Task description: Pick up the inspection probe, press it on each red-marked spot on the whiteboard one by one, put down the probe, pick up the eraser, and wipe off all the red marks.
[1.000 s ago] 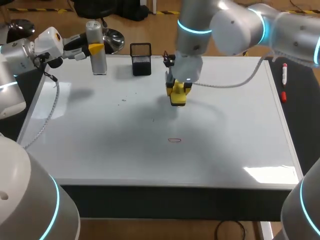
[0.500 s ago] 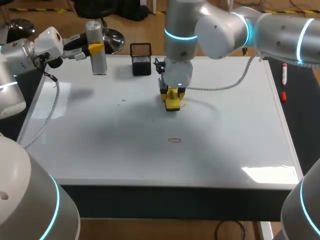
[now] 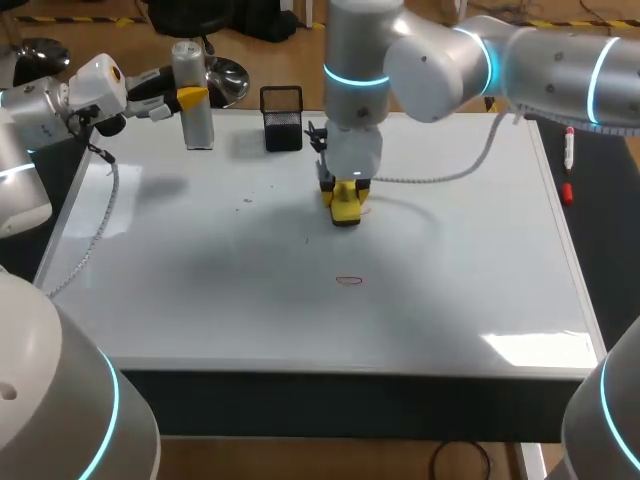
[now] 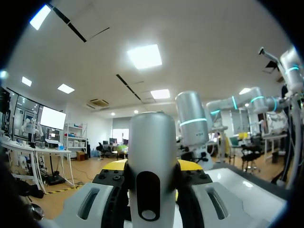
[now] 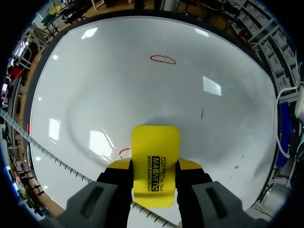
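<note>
Right tool (image 3: 345, 197), head view: clenched on the yellow eraser (image 3: 346, 212) and pointing straight down. The eraser's face sits on the whiteboard (image 3: 450, 310), in its far middle part.
Red oval (image 3: 348, 281), head view: intact, on the near side of the eraser and apart from it.
Left tool (image 3: 190, 98), head view: at the far left corner of the surface, grasping the inspection probe (image 3: 196, 125), a silver cylinder held upright. Whether its foot rests on the surface cannot be told.
Black mesh holder (image 3: 282, 118), head view: stands at the far edge, between the probe and the right arm.
Left tool, left wrist view: fingers lie against both sides of the probe (image 4: 152, 156), and the yellow tips show on either side of it. No red marks appear in this view.
Eraser (image 5: 155, 166), right wrist view: gripped from two sides between the fingers, with its front end past the fingertips.
Red arc (image 5: 124, 152), right wrist view: part of a mark, just beside the eraser's edge and seemingly running under it.
Red oval (image 5: 163, 59), right wrist view: well ahead of the eraser, untouched.
Dark tick (image 5: 202, 114), right wrist view: a small stroke, not red, between the eraser and the oval and off to one side.
Step in hand: judged to be the wipe, on the mark at the eraser's edge. The probe has not been put down.
Next move: calls for a pressed stroke sideways across the red arc, eraser kept flat. After that, a pass toward the near side to reach the oval.
</note>
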`<action>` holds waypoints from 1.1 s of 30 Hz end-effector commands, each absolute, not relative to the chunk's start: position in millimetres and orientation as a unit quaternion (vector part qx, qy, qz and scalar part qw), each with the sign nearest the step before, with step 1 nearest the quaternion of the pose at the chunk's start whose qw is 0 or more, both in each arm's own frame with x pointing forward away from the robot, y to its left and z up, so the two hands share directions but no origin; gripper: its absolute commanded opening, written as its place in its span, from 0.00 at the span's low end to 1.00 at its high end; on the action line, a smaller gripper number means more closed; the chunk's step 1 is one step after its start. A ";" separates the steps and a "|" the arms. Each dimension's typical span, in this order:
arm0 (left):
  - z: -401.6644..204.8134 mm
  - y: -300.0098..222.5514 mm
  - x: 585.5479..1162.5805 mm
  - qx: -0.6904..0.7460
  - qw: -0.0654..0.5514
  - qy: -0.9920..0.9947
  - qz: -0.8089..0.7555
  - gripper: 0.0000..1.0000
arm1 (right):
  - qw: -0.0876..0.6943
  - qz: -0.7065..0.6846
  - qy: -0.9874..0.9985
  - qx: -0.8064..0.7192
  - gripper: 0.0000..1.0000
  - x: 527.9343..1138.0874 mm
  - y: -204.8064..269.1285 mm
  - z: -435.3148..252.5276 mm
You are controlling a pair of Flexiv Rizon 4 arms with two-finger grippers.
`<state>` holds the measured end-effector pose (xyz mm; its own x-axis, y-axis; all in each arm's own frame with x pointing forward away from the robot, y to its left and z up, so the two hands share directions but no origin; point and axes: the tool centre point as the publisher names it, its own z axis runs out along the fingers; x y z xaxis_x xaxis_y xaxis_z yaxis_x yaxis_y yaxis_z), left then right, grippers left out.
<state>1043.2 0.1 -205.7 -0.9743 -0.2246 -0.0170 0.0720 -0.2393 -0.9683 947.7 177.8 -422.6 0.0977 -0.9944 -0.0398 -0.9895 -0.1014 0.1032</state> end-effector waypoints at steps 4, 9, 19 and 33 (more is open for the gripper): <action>-204.0 -0.6 1041.3 -0.064 0.097 0.610 -0.784 0.00 | 0.027 -0.052 -0.673 0.737 0.00 947.0 170.5 -426.5; -204.0 -0.6 1041.3 -0.064 0.097 0.610 -0.784 0.00 | 0.026 -0.055 -0.676 0.734 0.00 946.3 168.7 -428.8; -204.0 -0.6 1041.3 -0.064 0.097 0.610 -0.784 0.00 | 0.042 -0.062 -0.677 0.732 0.00 942.6 163.2 -444.2; -204.0 -0.6 1041.3 -0.064 0.097 0.610 -0.784 0.00 | 0.068 -0.057 -0.695 0.713 0.00 934.0 122.1 -456.5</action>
